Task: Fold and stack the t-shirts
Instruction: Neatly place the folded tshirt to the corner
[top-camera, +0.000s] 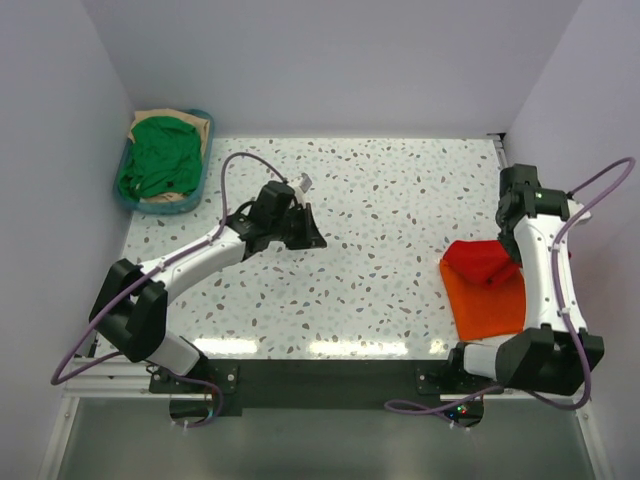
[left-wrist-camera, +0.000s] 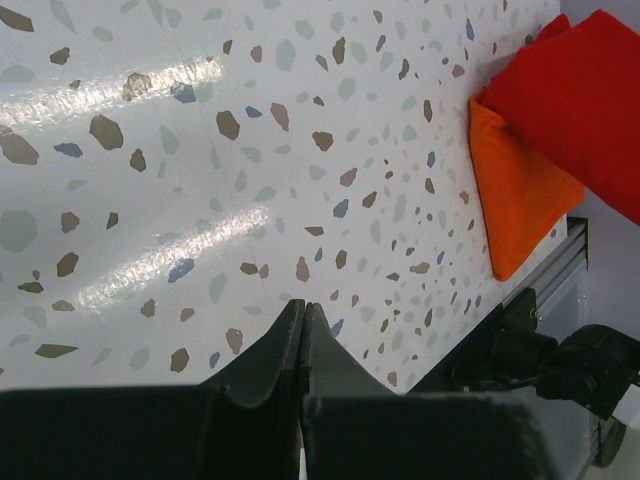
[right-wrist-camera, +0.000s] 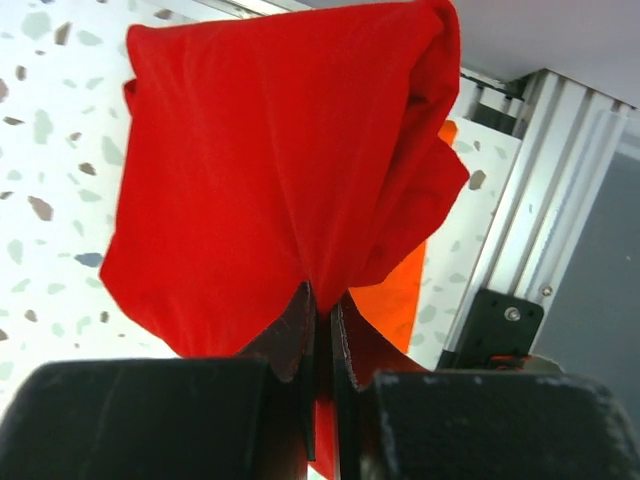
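A bright red t-shirt, folded, hangs over the far end of a folded orange t-shirt at the table's right side. My right gripper is shut on the red shirt's edge, and the red cloth fills most of the right wrist view with orange showing below it. My left gripper is shut and empty above the table's middle left. In the left wrist view its closed fingertips point at bare speckled table, with the red shirt and orange shirt off at the upper right. A green t-shirt lies on a tan one.
A teal basket at the far left corner holds the green and tan shirts. White walls enclose the speckled table. An aluminium frame rail runs along the right edge, close to the right arm.
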